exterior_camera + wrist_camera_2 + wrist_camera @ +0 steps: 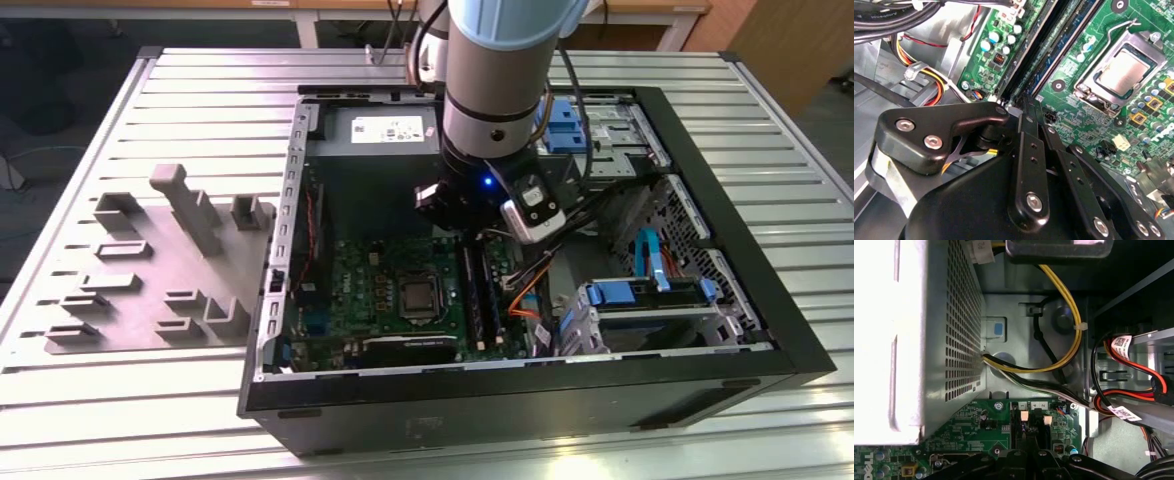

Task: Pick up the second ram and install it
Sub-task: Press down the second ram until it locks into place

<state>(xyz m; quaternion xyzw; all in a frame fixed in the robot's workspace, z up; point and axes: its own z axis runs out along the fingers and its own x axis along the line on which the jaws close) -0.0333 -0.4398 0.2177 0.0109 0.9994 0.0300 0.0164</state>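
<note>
My gripper (467, 242) reaches down into the open computer case, over the far end of the long memory slots (477, 300) on the green motherboard (380, 290). In the second wrist view its black fingers meet at a narrow point (1026, 103), shut, with the tips down on the near end of a thin blue-green stick, the second ram (1063, 46). The ram lies edge-up in a slot and runs away from the tips. A black slot (1026, 55) runs beside it. The first wrist view has the gripper's links (1026, 460) above the white slot clips (1024, 415).
The grey power-supply box (914, 340) stands close beside the wrist, with yellow, black and red cables (1069, 330) looping nearby. The processor socket (1121, 65) is beside the slots. Blue drive bays (641, 295) fill the case's right side in the exterior view. Grey holder blocks (147, 270) stand on the table at the left.
</note>
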